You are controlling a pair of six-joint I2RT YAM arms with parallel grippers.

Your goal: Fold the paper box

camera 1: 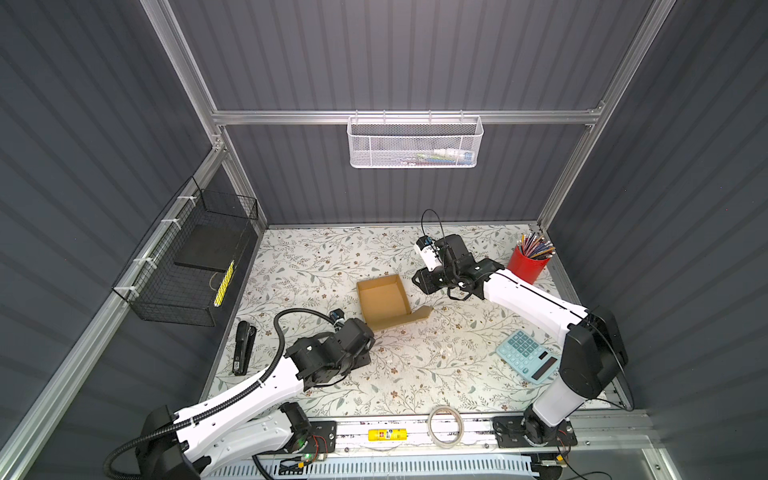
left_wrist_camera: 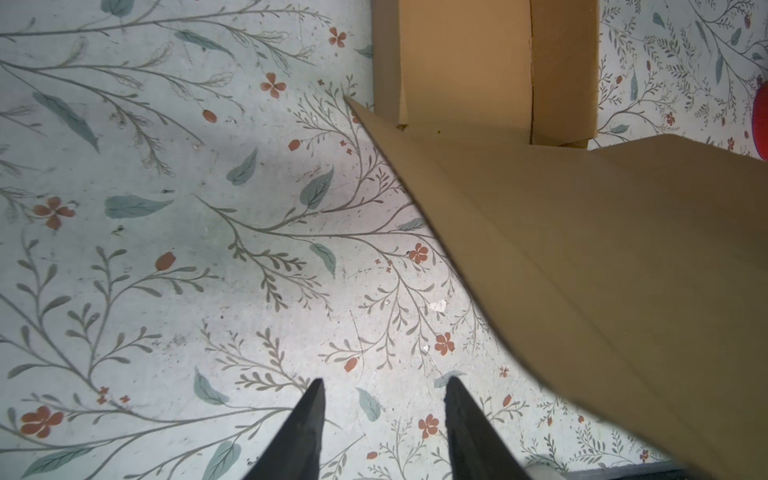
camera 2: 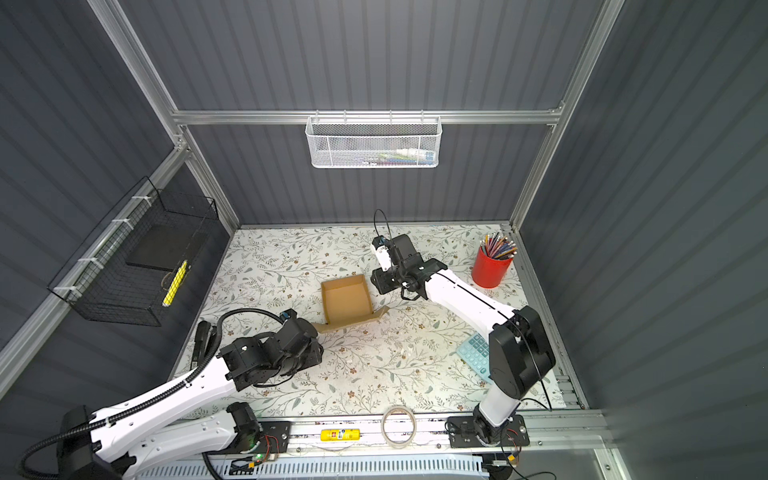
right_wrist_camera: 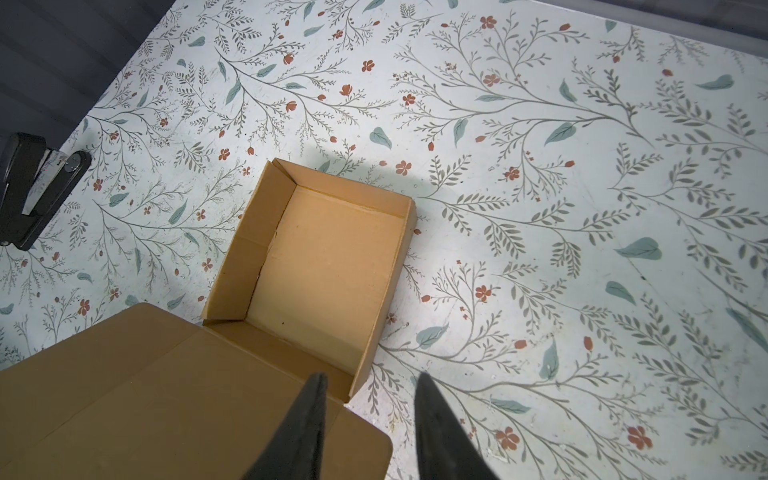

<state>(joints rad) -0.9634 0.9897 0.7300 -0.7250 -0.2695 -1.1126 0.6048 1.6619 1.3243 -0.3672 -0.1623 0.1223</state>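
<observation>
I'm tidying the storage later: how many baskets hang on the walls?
2. A white mesh basket hangs on the back rail; a black wire basket hangs on the left wall.

The flat tabletop (camera 1: 415,365) (camera 2: 374,365), covered in pale sheet printed with grey-green leafy twigs and small red flowers, carries four things, all well apart. Near its middle sits a shallow brown corrugated cardboard box (camera 1: 382,301) (camera 2: 347,299) (right_wrist_camera: 328,257), open side up, walls standing, its lid panel reaching toward the front edge. By the left edge lies a long black stapler (camera 1: 244,347) (right_wrist_camera: 33,187). Front right lies a light blue calculator (camera 1: 525,355) (camera 2: 473,353), keys up. In the far right corner stands a round red cup (camera 1: 527,264) (camera 2: 490,268) of coloured pencils (camera 1: 536,245).
</observation>
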